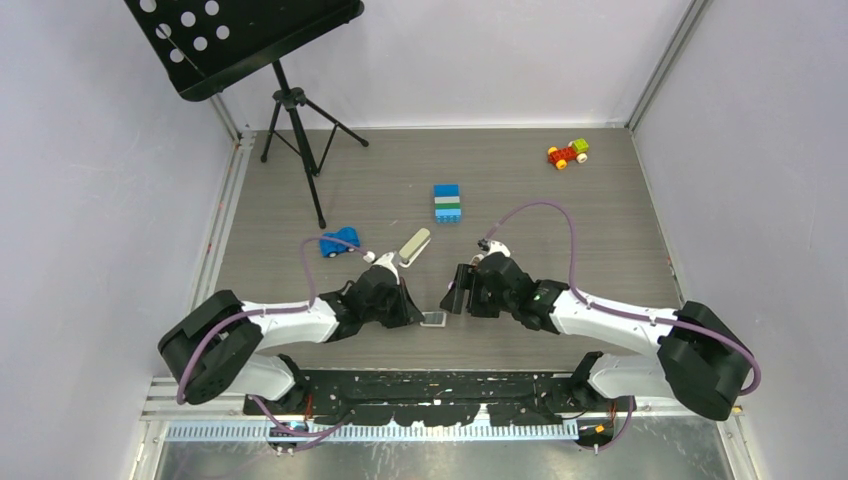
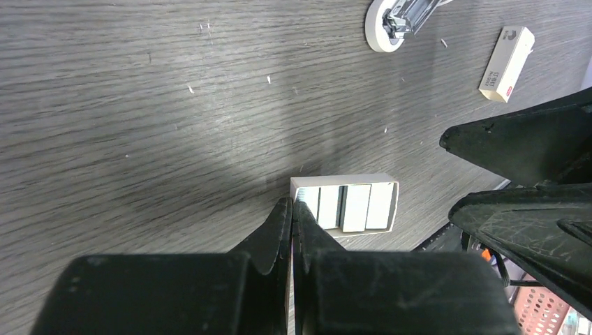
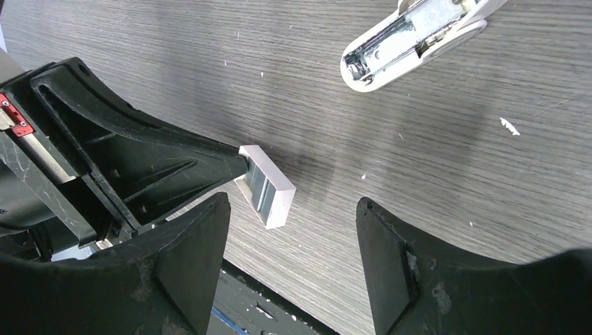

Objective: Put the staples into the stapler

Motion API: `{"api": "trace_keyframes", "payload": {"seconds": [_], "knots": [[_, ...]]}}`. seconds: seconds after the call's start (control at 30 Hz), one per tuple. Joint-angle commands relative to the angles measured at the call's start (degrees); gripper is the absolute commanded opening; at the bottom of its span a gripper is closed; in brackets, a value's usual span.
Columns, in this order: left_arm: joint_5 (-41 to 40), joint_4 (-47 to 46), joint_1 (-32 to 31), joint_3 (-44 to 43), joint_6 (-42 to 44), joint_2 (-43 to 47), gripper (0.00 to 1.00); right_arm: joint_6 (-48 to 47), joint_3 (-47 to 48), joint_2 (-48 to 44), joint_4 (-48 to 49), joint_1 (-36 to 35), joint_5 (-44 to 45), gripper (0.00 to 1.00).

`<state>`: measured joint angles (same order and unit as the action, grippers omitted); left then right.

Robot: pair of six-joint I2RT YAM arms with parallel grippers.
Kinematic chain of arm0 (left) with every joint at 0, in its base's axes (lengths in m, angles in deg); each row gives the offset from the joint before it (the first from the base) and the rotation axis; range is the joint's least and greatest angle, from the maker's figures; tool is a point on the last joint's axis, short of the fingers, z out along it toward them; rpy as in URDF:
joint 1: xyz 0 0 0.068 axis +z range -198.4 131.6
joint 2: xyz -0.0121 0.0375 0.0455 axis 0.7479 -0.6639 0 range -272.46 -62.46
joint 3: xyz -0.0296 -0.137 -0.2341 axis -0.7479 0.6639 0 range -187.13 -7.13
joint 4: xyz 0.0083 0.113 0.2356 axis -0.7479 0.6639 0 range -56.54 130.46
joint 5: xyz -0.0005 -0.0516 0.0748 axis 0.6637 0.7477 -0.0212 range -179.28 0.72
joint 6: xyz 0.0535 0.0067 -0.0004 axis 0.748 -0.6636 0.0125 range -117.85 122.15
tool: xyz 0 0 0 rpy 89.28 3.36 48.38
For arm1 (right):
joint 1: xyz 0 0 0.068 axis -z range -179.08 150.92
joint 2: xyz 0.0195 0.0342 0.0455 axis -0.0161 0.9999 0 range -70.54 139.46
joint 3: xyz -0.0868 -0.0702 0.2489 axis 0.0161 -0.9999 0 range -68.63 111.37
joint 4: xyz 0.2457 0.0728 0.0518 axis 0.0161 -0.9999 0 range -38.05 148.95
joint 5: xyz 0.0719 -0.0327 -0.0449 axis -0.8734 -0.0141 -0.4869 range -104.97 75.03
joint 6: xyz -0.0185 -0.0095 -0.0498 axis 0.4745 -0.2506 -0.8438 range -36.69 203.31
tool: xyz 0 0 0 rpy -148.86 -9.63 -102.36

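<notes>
Two end effectors meet at the near centre of the desk (image 1: 600,220). The left end effector (image 2: 291,209) has its fingers closed tight, and its tips straddle the end wall of the staple tray (image 2: 349,179), apparently pinching that wall. The staples (image 2: 356,208) lie as silvery strips inside the tray. The right end effector (image 3: 293,204) has its jaws wide apart, holds nothing and hovers just right of the tray. The stapler (image 3: 408,42) lies just beyond on the far side, with its metal channel exposed. A small white red-marked box (image 2: 507,64) lies apart from both. Judged step: steadying the tray for strip pickup, with loading not yet begun. The next move calls for the right fingers to descend over one strip, close on it alone, lift it clear, then line it up lengthwise with the open channel.
</notes>
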<state>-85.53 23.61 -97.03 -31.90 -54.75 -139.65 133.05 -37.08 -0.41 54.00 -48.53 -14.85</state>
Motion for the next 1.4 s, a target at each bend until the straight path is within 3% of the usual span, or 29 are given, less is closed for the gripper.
{"api": "trace_keyframes", "payload": {"seconds": [0.0,0.17,0.27,0.33,0.43,0.53,0.7,0.87,0.97,1.0,1.13,1.37], "knots": [[2.8,-4.6,0.8,-0.3,-0.8,-0.8,0.0,0.1,-0.4,-2.1,1.3,-0.4,2.1,0.71],[4.2,-6.0,1.3,0.1,0.3,-1.5,0.0,-0.4,-0.4,-2.9,0.6,-0.4,2.7,0.71],[9.7,-17.4,2.8,3.5,-2.8,-3.8,0.0,-0.5,-0.5,-3.1,0.4,-0.4,3.0,0.71],[8.7,-11.8,2.8,1.8,-1.1,-4.9,0.0,-0.5,-0.6,-3.0,0.3,-0.4,3.1,0.71],[12.0,-16.4,2.9,2.0,-1.6,-7.0,0.0,-0.7,-0.5,-2.9,0.0,-0.4,3.3,0.71],[8.4,-6.4,2.8,-1.0,2.4,-6.6,0.0,-0.7,-0.6,-3.1,-0.2,-0.3,3.5,0.71],[6.7,-4.5,2.9,-0.5,3.1,-4.1,0.0,-1.0,-0.6,-3.0,-0.5,-0.4,4.0,0.71],[8.9,-16.5,3.0,3.7,-0.1,-4.3,0.0,-1.1,0.0,-2.2,-0.2,-0.4,3.4,0.71],[2.5,5.1,2.6,-3.6,6.3,-5.3,0.0,-1.2,0.3,-2.1,-0.5,-0.4,3.5,0.71],[2.3,7.2,2.6,-4.8,7.5,-5.2,0.0,-1.2,0.4,-2.2,-0.7,-0.4,3.5,0.71],[3.1,1.0,2.7,-1.6,5.3,-2.5,0.0,-1.5,0.3,-2.7,-1.3,-0.3,4.1,0.71],[1.3,8.7,2.7,-4.7,7.4,-2.4,0.01,-1.7,1.0,-1.7,-1.4,-0.3,3.6,0.71]]}}
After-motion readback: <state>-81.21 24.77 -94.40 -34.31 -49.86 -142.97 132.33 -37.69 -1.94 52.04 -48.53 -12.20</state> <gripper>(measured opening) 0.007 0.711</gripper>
